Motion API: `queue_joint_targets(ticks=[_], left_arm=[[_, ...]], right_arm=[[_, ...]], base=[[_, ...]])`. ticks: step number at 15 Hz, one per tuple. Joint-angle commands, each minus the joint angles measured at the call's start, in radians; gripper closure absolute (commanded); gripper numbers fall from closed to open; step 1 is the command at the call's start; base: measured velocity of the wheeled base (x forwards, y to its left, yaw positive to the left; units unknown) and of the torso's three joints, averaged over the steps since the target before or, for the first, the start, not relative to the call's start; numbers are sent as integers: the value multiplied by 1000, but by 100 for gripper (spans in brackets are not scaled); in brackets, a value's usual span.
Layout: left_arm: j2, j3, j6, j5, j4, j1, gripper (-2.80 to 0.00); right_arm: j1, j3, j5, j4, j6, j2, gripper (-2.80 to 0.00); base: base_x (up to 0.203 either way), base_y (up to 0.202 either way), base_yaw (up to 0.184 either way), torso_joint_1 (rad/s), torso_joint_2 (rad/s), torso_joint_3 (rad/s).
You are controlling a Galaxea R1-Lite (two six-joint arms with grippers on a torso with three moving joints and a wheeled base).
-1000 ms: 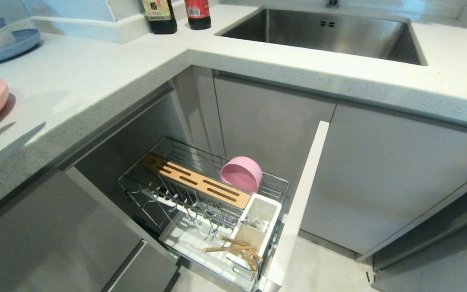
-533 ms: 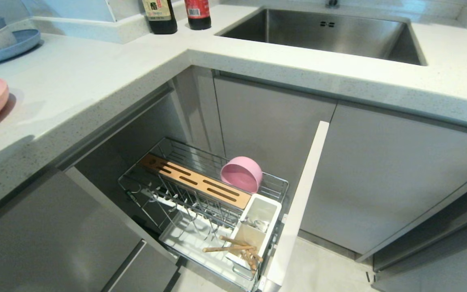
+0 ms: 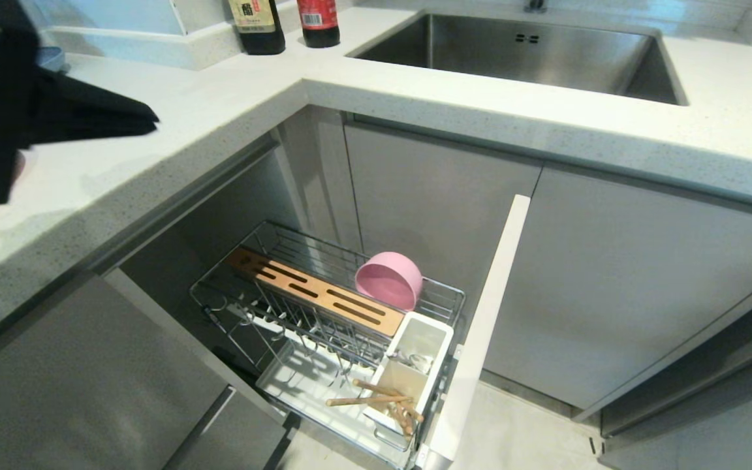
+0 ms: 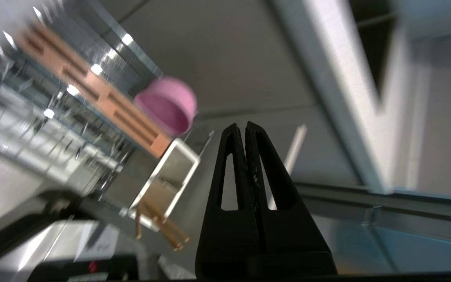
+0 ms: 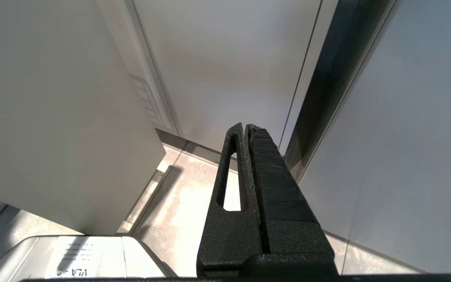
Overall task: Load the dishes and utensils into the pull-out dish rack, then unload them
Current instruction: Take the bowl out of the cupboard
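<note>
**Empty Left Pincer Raised Over Kitchen Surface, Rack Half Loaded**

The left pincer [image 3: 147, 121] was pictured above the speckled white surface [image 3: 173, 111], its black fingers pressed tip to tip with nothing between them. The right pincer [image 5: 245, 127], likewise closed and empty, was seen parked low beside the grey cabinet fronts.

In the pull-out dish rack [image 3: 324, 313], a chrome wire basket drawn out of the open cabinet, the small pink bowl [image 3: 389, 279] was found tipped on its side against the far wires, just beyond the slotted wooden strip [image 3: 314, 292]. The wooden chopsticks [image 3: 376, 397] were laid across the near rim of the white utensil cup [image 3: 415, 365] rather than stood upright in it. The pink plate was almost wholly hidden behind the left arm; the spoon could not be made out with certainty.

The matte, plastic-looking plate was judged likely to slide if nipped on its thin rim by narrow fingers. The upright plate prongs [image 3: 297, 323] were thought apt to catch such a wide disc on lowering. The loosely lying chopsticks could be knocked out by a jolt to the cup.
</note>
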Motion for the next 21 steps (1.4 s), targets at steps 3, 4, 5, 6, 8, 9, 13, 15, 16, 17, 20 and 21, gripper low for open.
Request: queue_joint_targets(ticks=[3,4,5,6,8,9,13,15,16,17,20,21], left_arm=[[193,84,-82,51,1,-105,0],[227,96,-98,52,0,-118,0],[261,111,-108,53,-8,-129,0],[290,140,-113,53,-44,-134,0],[336,211,-114,57,-148,-136,-280],[359,234,-113,59,-195,-135,-280],[472,255,-115,60,-307,-132,-280],[526,248,-110,52,-387,-132,-280],[558,246,-109,48,-419,-129,-280],[590,248,-108,46,-445,-121,-280],[681,249,-104,44,-578,-86,-280],[703,248,-88,44,-607,-73,-280]], right_arm=[[0,2,-1,-1,0,0,0],[0,2,-1,-1,0,0,0],[0,2,-1,-1,0,0,0],[0,2,0,-1,0,0,0],[0,1,-1,-1,0,0,0],[0,2,1,-1,0,0,0],[2,2,-1,-1,0,0,0],[0,2,1,1,0,0,0],[0,2,-1,0,0,0,0],[0,2,1,-1,0,0,0],[0,2,0,0,0,0,0],[0,2,-1,1,0,0,0]], base=[[0,0,0,0,0,0],[0,0,0,0,0,0],[0,0,0,0,0,0],[0,0,0,0,0,0],[0,0,0,0,0,0],[0,0,0,0,0,0],[0,0,0,0,0,0],[0,0,0,0,0,0],[0,0,0,0,0,0],[0,0,0,0,0,0],[0,0,0,0,0,0],[0,0,0,0,0,0]])
